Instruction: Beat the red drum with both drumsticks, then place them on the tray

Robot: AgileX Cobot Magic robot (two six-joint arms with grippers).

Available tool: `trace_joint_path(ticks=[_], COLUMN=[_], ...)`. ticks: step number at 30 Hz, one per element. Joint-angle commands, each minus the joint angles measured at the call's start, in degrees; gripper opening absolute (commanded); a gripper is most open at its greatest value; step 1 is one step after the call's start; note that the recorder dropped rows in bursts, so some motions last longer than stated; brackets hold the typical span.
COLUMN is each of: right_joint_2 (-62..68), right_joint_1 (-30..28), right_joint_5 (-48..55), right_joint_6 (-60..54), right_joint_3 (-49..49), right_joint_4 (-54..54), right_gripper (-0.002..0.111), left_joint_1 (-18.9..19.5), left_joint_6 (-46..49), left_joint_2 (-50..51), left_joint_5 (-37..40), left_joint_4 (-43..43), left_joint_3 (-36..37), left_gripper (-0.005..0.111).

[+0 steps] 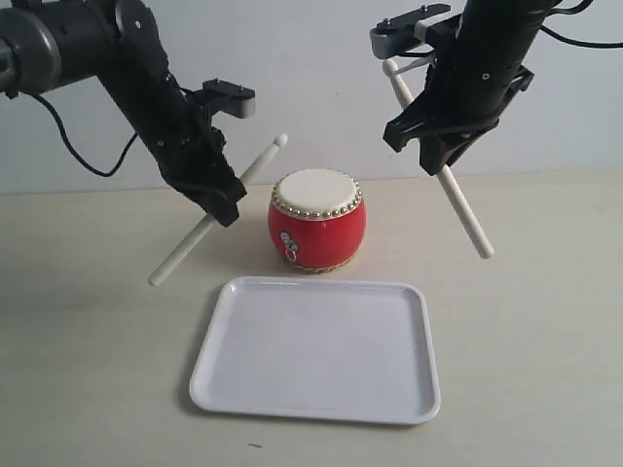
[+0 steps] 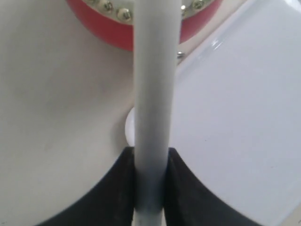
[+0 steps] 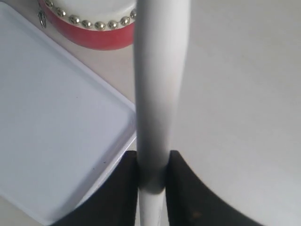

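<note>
Now my left pincer (image 1: 222, 199) is clamped on the left stick (image 1: 185, 251), my right pincer (image 1: 443, 161) on the right stick (image 1: 469, 219); the drum (image 1: 317, 229) stands between them, lower, beside the tray (image 1: 311, 355).

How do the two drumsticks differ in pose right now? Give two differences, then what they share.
The left drumstick slants gently, tip beside the top of the red drum; the right drumstick stands steeper, tip high above it. The left drumstick's butt hangs left of the tray; the right drumstick's, right of the drum. Shared: both pale, clamped in the left pincer and right pincer, touching neither drum nor tray.
</note>
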Motion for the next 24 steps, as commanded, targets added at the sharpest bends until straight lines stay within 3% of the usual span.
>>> trace_joint_path(ticks=[1,15,20,24], right_joint_2=[-0.5,-0.5,-0.5,-0.6], right_joint_1=[-0.3,-1.1,-1.1,-1.1], right_joint_5=[-0.2,-0.2,-0.2,-0.2], right_joint_6=[-0.4,-0.4,-0.3,0.7], right_joint_3=[1.5,1.9,1.9,1.9], right_joint_4=[-1.0,-2.5,-2.3,-2.3], right_gripper=[0.000,0.000,0.000,0.000], left_joint_1=[-0.2,-1.4,-1.2,-0.6], left_joint_6=[-0.3,-0.2,0.5,1.0], left_joint_2=[4.4,5.7,8.4,3.4], left_joint_5=[0.0,0.0,0.0,0.0], left_joint_4=[0.7,0.9,-0.7,-1.4], left_joint_3=[-0.3,-4.4,0.6,0.3], left_gripper=[0.000,0.000,0.000,0.000])
